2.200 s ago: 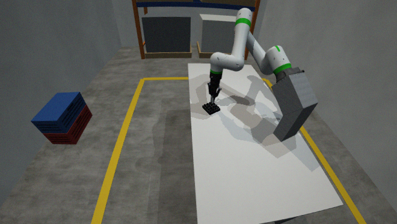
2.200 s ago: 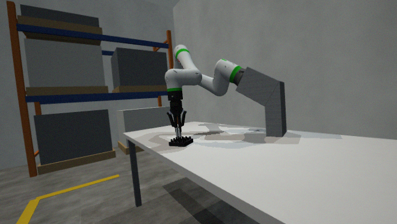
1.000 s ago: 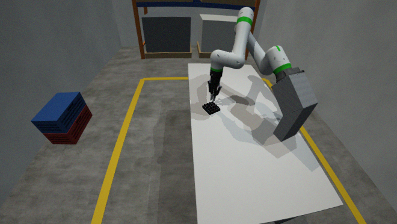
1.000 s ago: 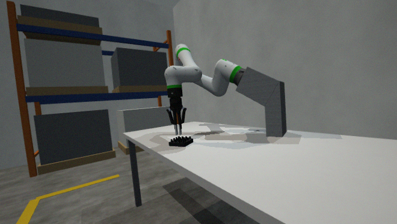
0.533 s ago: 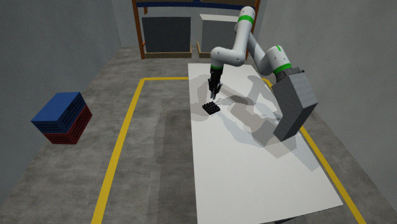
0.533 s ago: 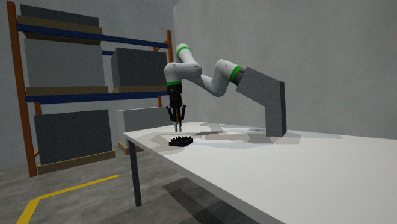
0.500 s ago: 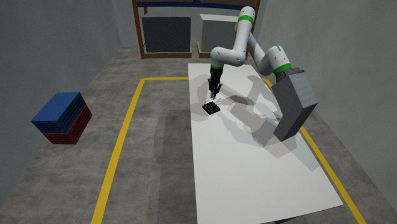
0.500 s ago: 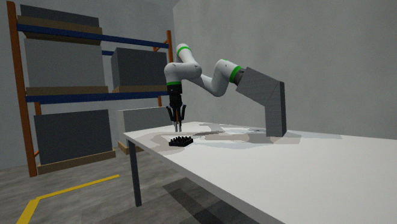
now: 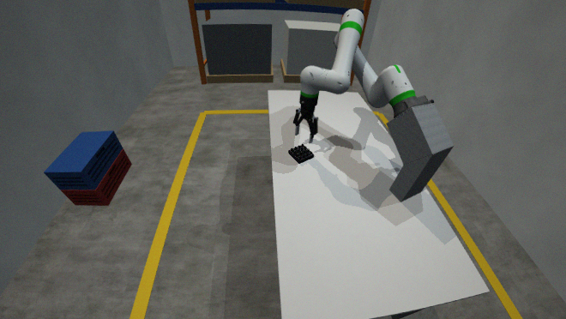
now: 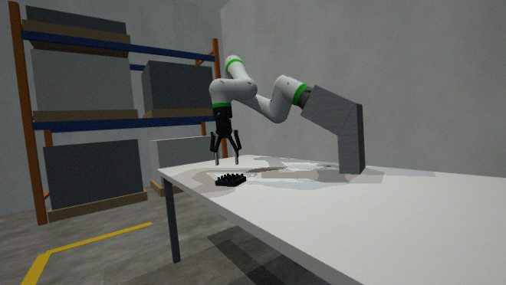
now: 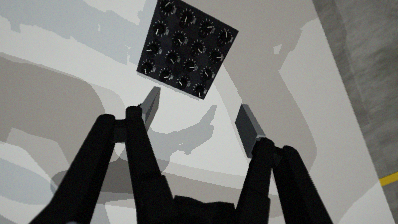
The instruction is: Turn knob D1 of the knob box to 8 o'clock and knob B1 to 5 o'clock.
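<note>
Top: knob box [image 9: 301,153] [image 10: 230,180] [image 11: 187,47] on white counter [image 9: 377,266] [image 10: 383,214] [image 11: 300,110]; stacked crates [image 9: 87,167] at nine o'clock, contents hidden. Exterior: claw [image 9: 304,134] [image 10: 227,164] [image 11: 199,105] above the counter, fingers well parted, grasping nothing. Wrist: box at twelve o'clock.

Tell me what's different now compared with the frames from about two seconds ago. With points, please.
The gripper [image 9: 304,134] [image 10: 227,165] [image 11: 199,105] has risen away from the knob box [image 9: 301,153] [image 10: 230,180] [image 11: 186,49], and its fingers have spread wide from nearly together. It holds nothing now; whether it gripped a knob earlier is too small to tell. The knob box stays in the same place on the table [image 9: 343,257] [image 10: 383,214].
</note>
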Robot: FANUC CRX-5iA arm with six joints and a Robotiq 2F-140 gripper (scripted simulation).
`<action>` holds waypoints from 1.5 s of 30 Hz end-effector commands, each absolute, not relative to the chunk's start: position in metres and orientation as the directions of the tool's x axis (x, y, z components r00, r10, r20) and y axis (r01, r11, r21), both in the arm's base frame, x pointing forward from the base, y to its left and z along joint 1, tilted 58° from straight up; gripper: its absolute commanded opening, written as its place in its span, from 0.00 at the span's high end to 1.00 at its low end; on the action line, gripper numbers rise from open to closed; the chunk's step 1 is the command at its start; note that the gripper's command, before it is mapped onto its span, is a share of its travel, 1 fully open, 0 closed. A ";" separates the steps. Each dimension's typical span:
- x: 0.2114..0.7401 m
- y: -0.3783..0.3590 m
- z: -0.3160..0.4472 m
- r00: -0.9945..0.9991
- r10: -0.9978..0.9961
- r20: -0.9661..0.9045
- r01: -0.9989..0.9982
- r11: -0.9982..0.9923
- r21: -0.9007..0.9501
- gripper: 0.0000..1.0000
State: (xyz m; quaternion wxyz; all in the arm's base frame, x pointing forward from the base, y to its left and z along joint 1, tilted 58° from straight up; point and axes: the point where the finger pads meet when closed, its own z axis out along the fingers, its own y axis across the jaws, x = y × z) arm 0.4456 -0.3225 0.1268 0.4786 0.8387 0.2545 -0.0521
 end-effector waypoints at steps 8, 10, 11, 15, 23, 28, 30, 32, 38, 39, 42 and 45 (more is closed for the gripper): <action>0.438 -0.281 0.154 0.865 0.377 -0.331 0.477 -0.412 0.776 0.00; 0.438 -0.281 0.154 0.865 0.377 -0.331 0.477 -0.412 0.776 0.00; 0.437 -0.276 0.157 0.865 0.377 -0.331 0.477 -0.412 0.776 0.00; 0.434 -0.258 0.169 0.865 0.377 -0.331 0.477 -0.412 0.776 0.00; 0.431 -0.244 0.178 0.865 0.377 -0.331 0.477 -0.412 0.776 0.00; 0.431 -0.244 0.178 0.865 0.377 -0.331 0.477 -0.412 0.776 0.00; 0.431 -0.244 0.178 0.865 0.377 -0.331 0.477 -0.412 0.776 0.00; 0.431 -0.244 0.178 0.865 0.377 -0.331 0.477 -0.412 0.776 0.00; 0.431 -0.244 0.178 0.865 0.377 -0.331 0.477 -0.412 0.776 0.00; 0.431 -0.244 0.178 0.865 0.377 -0.331 0.477 -0.412 0.776 0.00; 0.431 -0.244 0.178 0.865 0.377 -0.331 0.477 -0.412 0.776 0.00; 0.431 -0.244 0.178 0.865 0.377 -0.331 0.477 -0.412 0.776 0.00</action>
